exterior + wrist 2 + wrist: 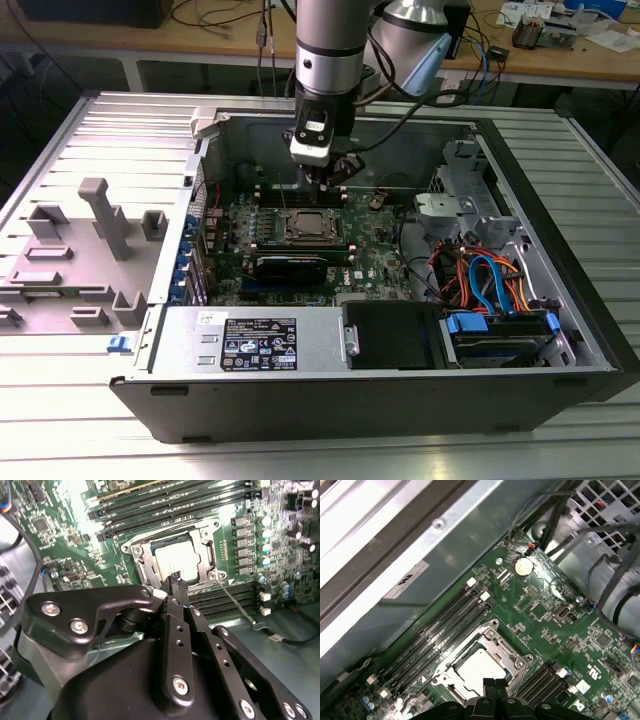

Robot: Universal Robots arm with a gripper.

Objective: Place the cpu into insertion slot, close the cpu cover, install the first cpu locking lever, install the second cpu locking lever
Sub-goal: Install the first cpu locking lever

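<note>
Gripper (pixel 176 581) hovering just above the socket, jaws pinched together, carrying nothing. Cpu (pixel 177 560) sitting in the insertion slot (pixel 162 543), cpu cover (pixel 207 556) apparently lying down over it. One locking lever (pixel 234 603) sticking out unlatched, so I'm judging the levers not yet done.

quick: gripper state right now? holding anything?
Black two-finger gripper: shut, fingertips together, nothing held between them; it hovers close to the flat silver-grey square cpu.
</note>
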